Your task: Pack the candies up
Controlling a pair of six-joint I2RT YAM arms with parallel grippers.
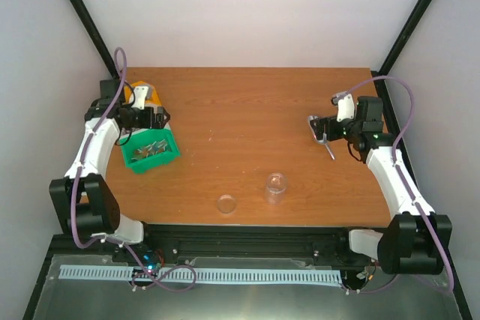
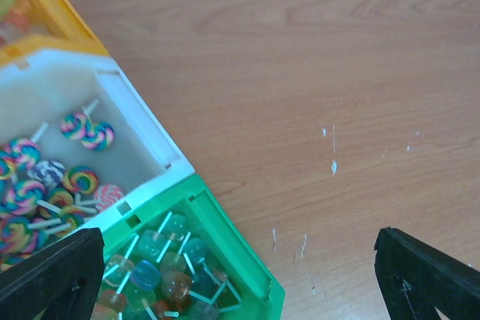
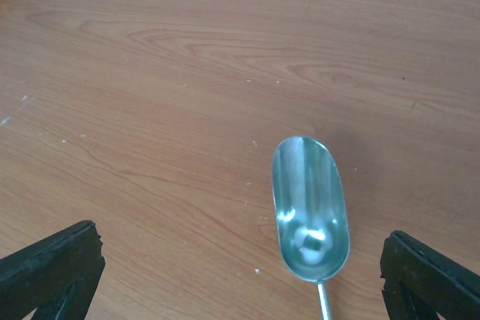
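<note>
The candies (image 1: 150, 149) lie in a green bin (image 1: 169, 157) at the left of the table. In the left wrist view they are small translucent candies (image 2: 154, 267) on sticks in the green bin (image 2: 240, 260). Swirled candies (image 2: 52, 185) fill a white bin (image 2: 142, 121) beside it. My left gripper (image 1: 154, 119) hovers over the bins, open, its fingers (image 2: 52, 275) holding nothing. My right gripper (image 1: 319, 127) hangs open above a silver metal scoop (image 3: 309, 207), which lies empty on the wood between the fingers (image 3: 431, 275). The scoop (image 1: 327, 146) points away from the arm.
A yellow bin (image 1: 142, 94) stands behind the white one, and its corner (image 2: 45, 5) shows in the left wrist view. A small clear jar (image 1: 276, 187) stands near the table's front middle, with its round lid (image 1: 226, 204) lying to its left.
</note>
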